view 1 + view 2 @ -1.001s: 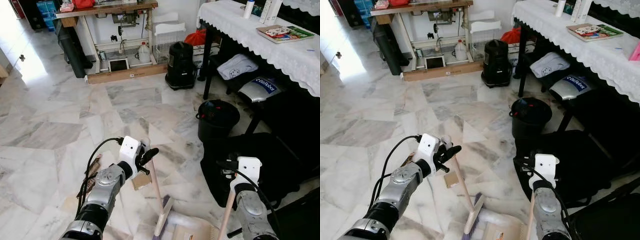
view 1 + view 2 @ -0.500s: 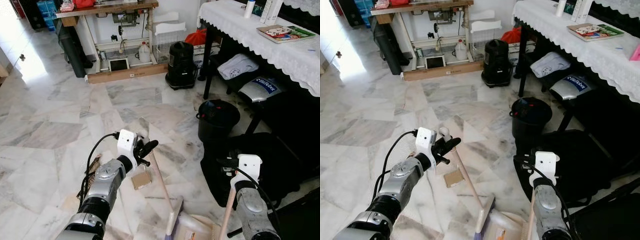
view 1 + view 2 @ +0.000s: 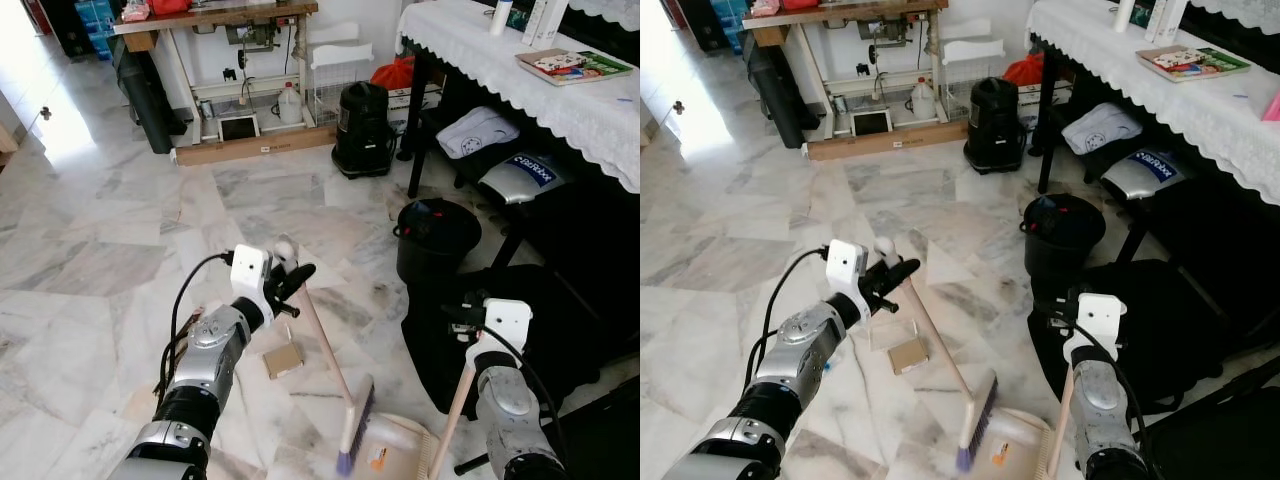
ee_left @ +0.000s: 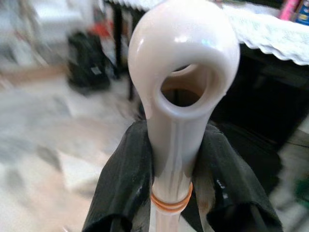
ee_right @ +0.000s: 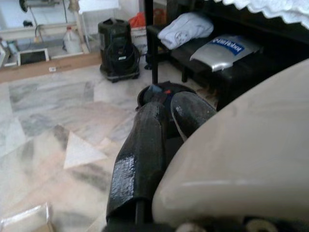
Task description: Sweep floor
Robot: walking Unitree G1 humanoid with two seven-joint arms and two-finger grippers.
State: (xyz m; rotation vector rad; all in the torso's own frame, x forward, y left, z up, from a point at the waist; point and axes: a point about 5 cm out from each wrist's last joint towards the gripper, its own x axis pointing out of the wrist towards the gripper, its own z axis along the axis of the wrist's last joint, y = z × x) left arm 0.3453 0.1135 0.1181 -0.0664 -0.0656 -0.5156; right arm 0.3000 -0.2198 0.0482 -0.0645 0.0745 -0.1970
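On the marble floor, the left claw is clamped around the looped top of the broom, whose pale handle slants down to purple bristles touching the dustpan. To the right, the right claw grips the dustpan's upright handle, near the black bucket.

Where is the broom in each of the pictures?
Left eye view: broom slants from the left gripper down to the dustpan.
Right eye view: same slant, centre-bottom.
Left wrist view: its looped handle end, held between fingers.
Shared landmark: black bucket.
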